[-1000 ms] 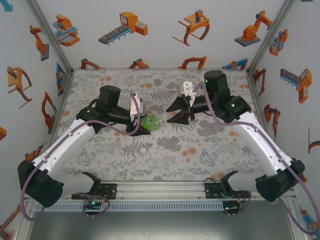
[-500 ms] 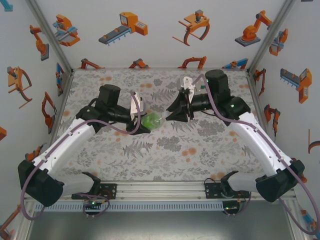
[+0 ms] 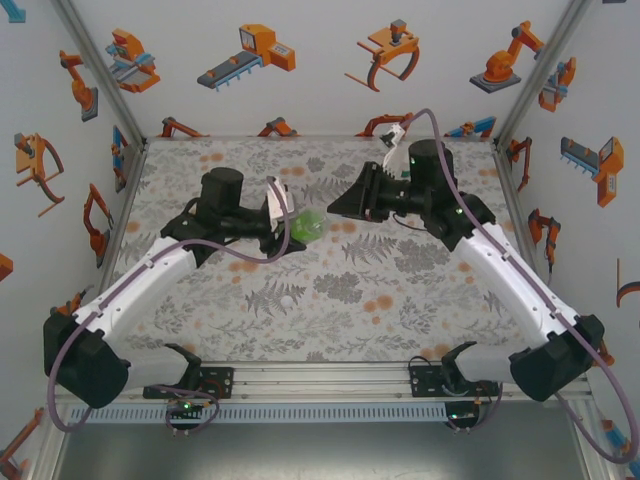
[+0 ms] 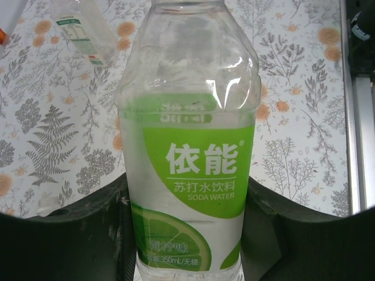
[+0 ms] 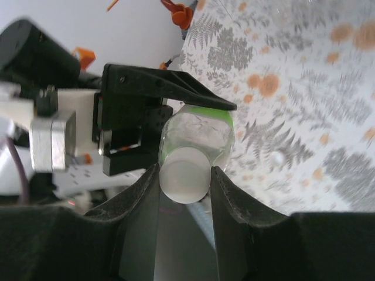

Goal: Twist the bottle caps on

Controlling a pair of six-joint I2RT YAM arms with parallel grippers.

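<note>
Now that my right jaws have closed in from 3 o'clock, clenching the round white plastic screw cap [image 5: 184, 174], my left jaws grasp the clear green-labelled plastic bottle [image 4: 193, 175] over the bench [image 3: 400, 290]; twisting is already under way.

Floral tbl mat [image 3: 400, 290]; robot-print walls [image 3: 320, 100]

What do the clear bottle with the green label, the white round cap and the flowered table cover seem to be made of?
Clear bottle with the green label: thin transparent plastic, glossy; it is see-through above the label, and its dented wall catches bright highlights. White round cap: probably opaque plastic, smooth and matt. Flowered table cover: printed sheet or cloth, matt; which one, I cannot tell.
</note>
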